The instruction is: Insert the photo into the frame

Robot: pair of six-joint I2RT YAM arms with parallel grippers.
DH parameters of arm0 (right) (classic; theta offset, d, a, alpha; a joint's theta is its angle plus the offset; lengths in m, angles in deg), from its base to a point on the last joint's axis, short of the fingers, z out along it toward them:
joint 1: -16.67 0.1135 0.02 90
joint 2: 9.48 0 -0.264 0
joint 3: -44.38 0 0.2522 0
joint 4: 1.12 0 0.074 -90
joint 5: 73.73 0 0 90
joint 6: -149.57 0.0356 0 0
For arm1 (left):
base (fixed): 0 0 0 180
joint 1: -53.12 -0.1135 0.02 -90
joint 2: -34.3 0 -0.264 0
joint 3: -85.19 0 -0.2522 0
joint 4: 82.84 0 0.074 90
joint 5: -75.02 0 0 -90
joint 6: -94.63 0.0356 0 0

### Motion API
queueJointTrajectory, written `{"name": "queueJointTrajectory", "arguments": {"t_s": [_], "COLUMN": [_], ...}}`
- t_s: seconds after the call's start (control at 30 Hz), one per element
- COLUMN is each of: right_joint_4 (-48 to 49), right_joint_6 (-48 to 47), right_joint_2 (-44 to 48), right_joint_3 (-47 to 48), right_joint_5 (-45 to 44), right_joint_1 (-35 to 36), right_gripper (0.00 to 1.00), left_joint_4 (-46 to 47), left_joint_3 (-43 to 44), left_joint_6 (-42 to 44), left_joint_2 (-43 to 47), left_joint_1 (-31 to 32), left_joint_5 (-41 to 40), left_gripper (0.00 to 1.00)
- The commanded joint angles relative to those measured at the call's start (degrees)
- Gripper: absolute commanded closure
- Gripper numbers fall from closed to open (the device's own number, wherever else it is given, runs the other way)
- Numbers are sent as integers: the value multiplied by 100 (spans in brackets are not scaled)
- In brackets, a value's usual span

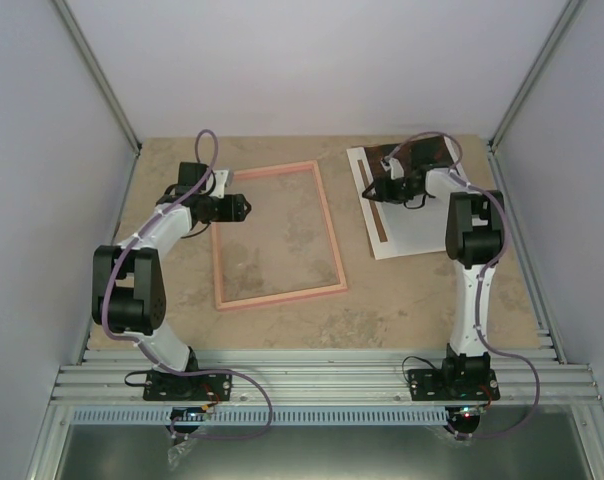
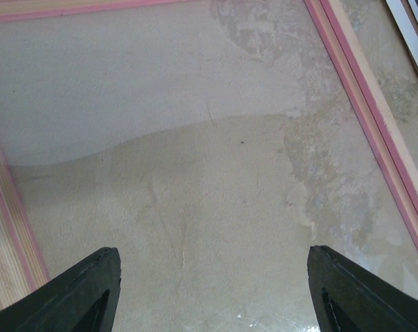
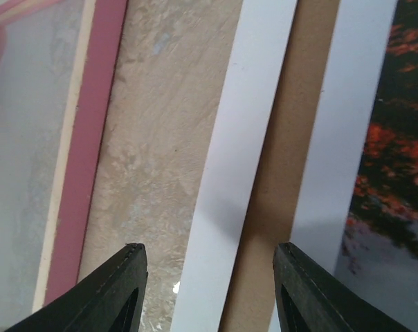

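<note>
The pink frame (image 1: 327,225) lies flat mid-table, with bare table surface showing through its opening. The photo (image 1: 427,150) lies print side up at the back right, its dark red-orange print partly hidden by the right arm. My left gripper (image 1: 246,208) hovers open over the inside of the frame (image 2: 371,117), and nothing is between its fingers (image 2: 212,252). My right gripper (image 1: 372,192) is open just above the left edge of the stack. Its jaws (image 3: 209,245) straddle a white strip and a brown strip, left of the photo (image 3: 392,152). The frame (image 3: 91,138) runs along the left.
A brown backing board (image 3: 285,173) shows as a strip under the photo, through the opening of a white mat (image 3: 237,138). The same brown strip (image 1: 374,210) shows in the top view. White walls close in the table on three sides. A ribbed metal rail (image 1: 322,380) carries both arm bases.
</note>
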State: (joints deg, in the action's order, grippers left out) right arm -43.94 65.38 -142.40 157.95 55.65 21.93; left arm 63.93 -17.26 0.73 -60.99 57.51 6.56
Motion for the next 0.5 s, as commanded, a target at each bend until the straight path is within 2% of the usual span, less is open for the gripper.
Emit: {"name": "queueJointTrajectory", "arguments": {"t_s": [0.0, 0.33, 0.47], "right_joint_4": [10, 5, 142], "right_joint_6": [214, 283, 553], "right_joint_2": [-329, -444, -583], "right_joint_3": [93, 160, 112], "right_joint_5": [739, 700, 1077], "right_joint_1": [19, 83, 161], "right_gripper": [48, 48, 48], "left_joint_4": [-90, -137, -156], "left_joint_3": [147, 199, 248], "left_joint_6": [8, 27, 29], "left_joint_2": [-105, -189, -232], "left_joint_1": [1, 6, 1], "left_joint_5": [22, 24, 25], "left_gripper": [25, 25, 24]}}
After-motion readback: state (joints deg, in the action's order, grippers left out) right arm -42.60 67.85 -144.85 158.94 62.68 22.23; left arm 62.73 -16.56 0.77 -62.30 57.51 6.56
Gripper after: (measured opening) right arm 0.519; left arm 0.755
